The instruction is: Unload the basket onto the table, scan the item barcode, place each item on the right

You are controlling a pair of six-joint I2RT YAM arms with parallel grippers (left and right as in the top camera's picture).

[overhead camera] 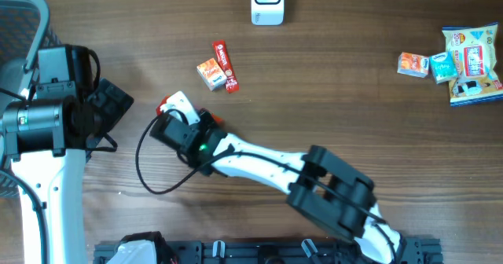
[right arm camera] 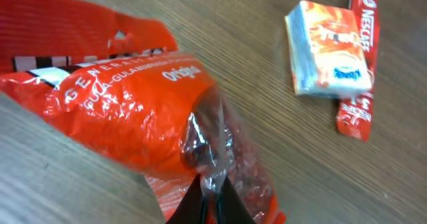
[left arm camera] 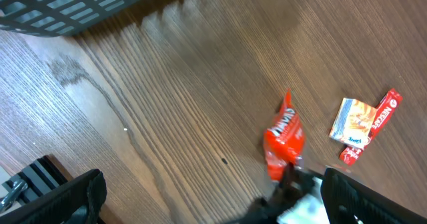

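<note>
You had your right gripper (right arm camera: 212, 203) clamped on the shiny red plastic snack bag (right arm camera: 127, 111). The white boxy scanner (overhead camera: 267, 2) was far off; scanning was left.

Scanner (overhead camera: 267, 2) at far edge of bench (overhead camera: 354, 99), about centre. Small box (overhead camera: 208, 73) and stick sachet (overhead camera: 225, 66) side by side, touching, nearer and left of scanner. Snack bag (overhead camera: 174, 105) just near-left of the box, pinched at right claw (overhead camera: 179, 119) tip. Left claw (overhead camera: 110, 111) left of bag, apart. Packets (overhead camera: 464, 60) clustered far right. Mesh basket (overhead camera: 23, 20) in far-left corner.
</note>
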